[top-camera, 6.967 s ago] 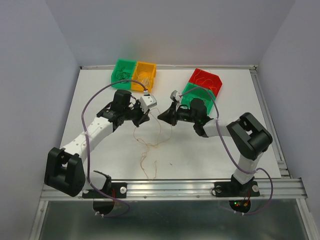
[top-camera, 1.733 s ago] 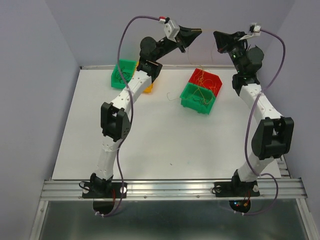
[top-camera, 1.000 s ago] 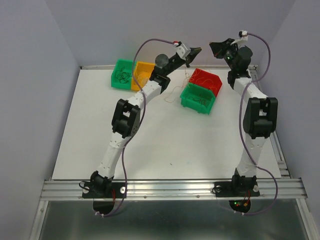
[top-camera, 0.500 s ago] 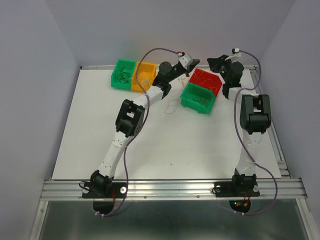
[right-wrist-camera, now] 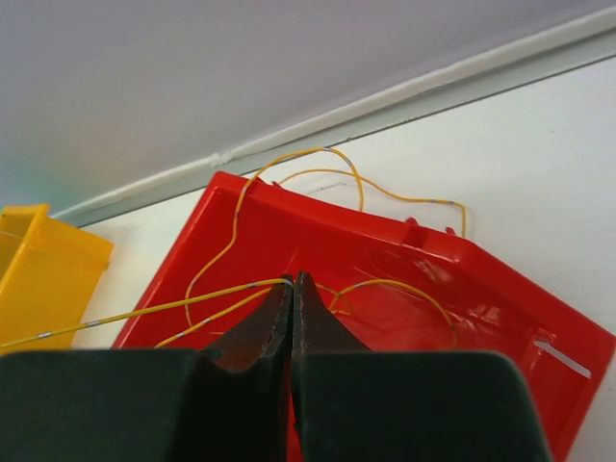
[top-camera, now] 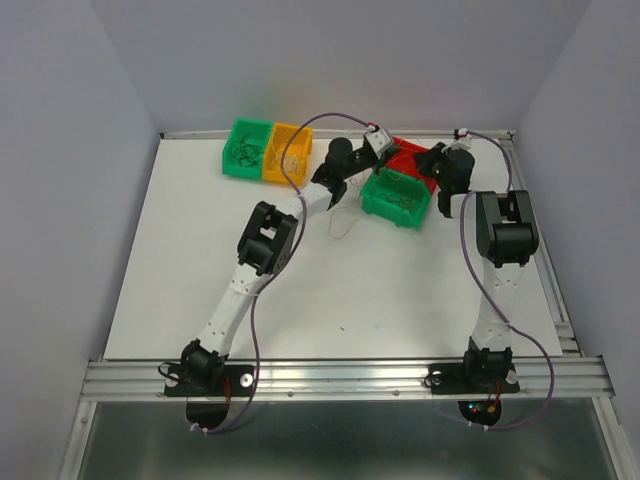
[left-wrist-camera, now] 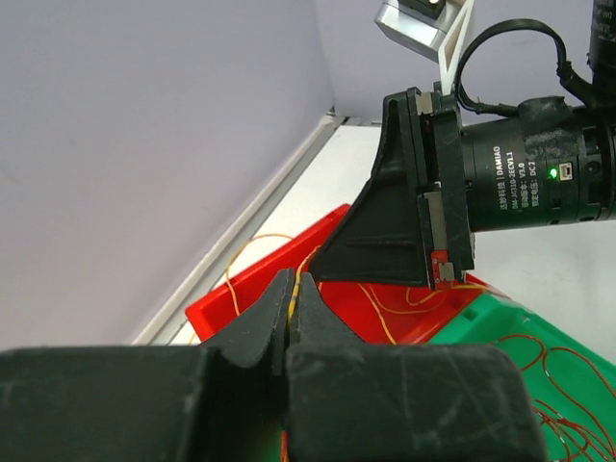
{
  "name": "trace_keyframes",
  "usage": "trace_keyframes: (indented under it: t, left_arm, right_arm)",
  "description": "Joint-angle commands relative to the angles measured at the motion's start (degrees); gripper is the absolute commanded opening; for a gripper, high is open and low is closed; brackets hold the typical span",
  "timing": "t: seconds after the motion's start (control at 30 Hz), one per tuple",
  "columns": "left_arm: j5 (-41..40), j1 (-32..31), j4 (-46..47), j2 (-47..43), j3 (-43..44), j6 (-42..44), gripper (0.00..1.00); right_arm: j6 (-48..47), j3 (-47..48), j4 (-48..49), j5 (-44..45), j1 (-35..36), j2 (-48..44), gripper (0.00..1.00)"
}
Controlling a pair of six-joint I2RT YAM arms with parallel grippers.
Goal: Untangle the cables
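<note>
A thin yellow cable (right-wrist-camera: pixel 144 310) runs between my two grippers over the red bin (top-camera: pixel 412 155). The left gripper (left-wrist-camera: pixel 293 279) is shut on this cable, which shows as a yellow line between its tips. It reaches in from the left (top-camera: pixel 385 147). The right gripper (right-wrist-camera: pixel 293 280) is shut on the cable's other end, its tips low over the red bin (right-wrist-camera: pixel 404 269). In the left wrist view the right gripper (left-wrist-camera: pixel 385 241) points at mine, close by. More yellow cables (right-wrist-camera: pixel 289 168) lie in the red bin and loop over its rim. A pale strand (top-camera: pixel 340 224) lies on the table.
A green bin (top-camera: pixel 396 196) with orange strands stands in front of the red one. Another green bin (top-camera: pixel 245 148) with dark strands and a yellow bin (top-camera: pixel 286 151) stand at the back left. The back wall is close behind the bins.
Both arms have come down from high above the table to the red bin, their grippers staying shut and moving closer together.
</note>
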Motion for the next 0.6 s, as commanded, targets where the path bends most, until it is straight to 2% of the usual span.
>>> trace_keyframes:
  t: [0.0,0.2,0.4,0.57]
  left_arm:
    - [1.13,0.01,4.02,-1.54,2.94,1.4,0.06]
    - [0.52,-0.43,-1.0,-0.74,3.56,3.61,0.1]
    - [-0.62,-0.34,-1.0,-3.19,4.34,3.87,0.32]
    - [-0.98,0.62,-2.31,-7.5,4.79,3.61,0.45]
  right_arm:
    - [-2.03,-1.39,-6.0,7.72,-1.41,-1.55,0.01]
    - [-1.86,0.37,-13.46,7.89,-1.15,-3.48,0.01]
    - [-1.42,3.97,-18.31,8.59,-1.15,-3.31,0.01]
    - [-0.89,6.87,-21.2,8.68,-1.15,-2.34,0.01]
